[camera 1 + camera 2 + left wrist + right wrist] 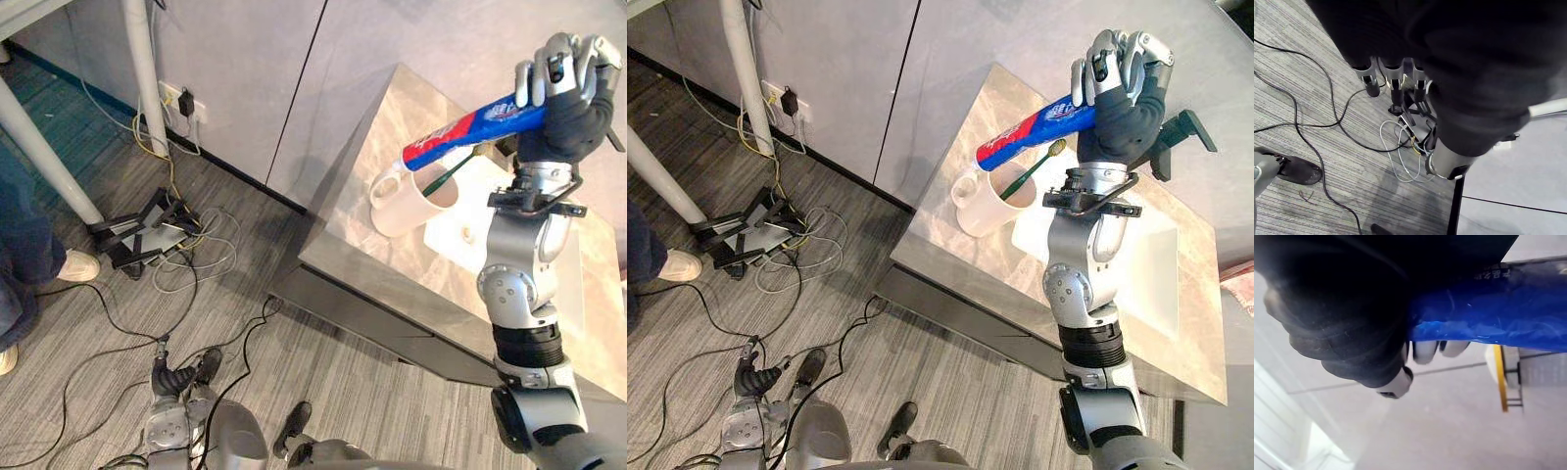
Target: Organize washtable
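Right hand: fingers curled tight round tail of toothpaste tube, held tilted above cup on bench, cap end low by rim.
Risk: cap snags rim, tips cup, which stands near bench's left edge.
Cup holds green toothbrush, leaning.
Left hand low by floor, fingers relaxed, empty.

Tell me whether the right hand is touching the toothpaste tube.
Touching. The right eye view shows the right hand with its fingers curled round one end of the toothpaste tube; the right wrist view shows the tube against those fingers.
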You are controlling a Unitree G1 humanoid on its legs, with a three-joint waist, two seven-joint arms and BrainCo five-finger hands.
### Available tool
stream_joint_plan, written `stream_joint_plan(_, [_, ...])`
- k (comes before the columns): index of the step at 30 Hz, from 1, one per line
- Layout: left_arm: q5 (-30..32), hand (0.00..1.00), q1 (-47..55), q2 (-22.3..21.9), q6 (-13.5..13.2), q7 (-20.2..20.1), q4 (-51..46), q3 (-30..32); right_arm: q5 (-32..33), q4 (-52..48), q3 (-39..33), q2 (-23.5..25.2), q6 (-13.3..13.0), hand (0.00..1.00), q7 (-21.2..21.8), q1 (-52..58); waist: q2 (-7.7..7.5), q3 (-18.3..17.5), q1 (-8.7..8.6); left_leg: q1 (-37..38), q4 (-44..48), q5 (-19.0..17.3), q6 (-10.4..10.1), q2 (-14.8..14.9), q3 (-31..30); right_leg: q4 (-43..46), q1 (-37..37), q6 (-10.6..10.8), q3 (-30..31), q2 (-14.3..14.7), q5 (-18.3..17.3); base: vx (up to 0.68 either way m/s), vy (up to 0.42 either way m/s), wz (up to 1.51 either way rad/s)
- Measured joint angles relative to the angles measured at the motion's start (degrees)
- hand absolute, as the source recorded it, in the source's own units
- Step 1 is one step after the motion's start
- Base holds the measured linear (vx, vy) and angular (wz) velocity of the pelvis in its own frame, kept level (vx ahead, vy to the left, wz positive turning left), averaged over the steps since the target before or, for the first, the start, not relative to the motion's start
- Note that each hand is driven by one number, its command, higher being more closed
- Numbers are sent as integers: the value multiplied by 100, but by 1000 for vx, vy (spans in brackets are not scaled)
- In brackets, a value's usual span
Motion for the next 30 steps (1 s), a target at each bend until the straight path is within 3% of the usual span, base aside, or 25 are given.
stream_joint_plan(4, [0,0,-23,0,3,2,3,1,-1,-134,-1,29,-33,100,-1,-1,-130,141,1,-41,0,-5,-6,1,10,31,-65,11,13,-4,7,0,0,0])
stream_joint_plan(14, [-4,0,-92,3,1,4,-5,8,-2,-127,-24,44,-34,100,-14,-93,-143,183,-27,-40,3,-7,-4,2,30,45,-98,179,28,-13,117,3,2,0])
stream_joint_plan(17, [-76,0,-88,2,1,2,-7,25,-3,103,-283,-205,-36,100,-97,-560,-142,184,-126,-41,3,0,6,2,45,46,-109,178,34,-13,118,14,4,-2])
stream_joint_plan(24, [-143,0,-91,4,1,42,-2,51,-4,102,-677,-803,-196,100,-400,-1172,-126,197,-134,-1,3,14,7,20,175,46,-160,85,92,-4,189,6,6,-10])
stream_joint_plan(30, [-219,0,-192,5,2,129,32,64,-53,78,-793,-968,-424,100,-463,-1424,-125,197,-131,9,3,15,9,21,169,63,-155,84,94,-3,190,1,2,-1])
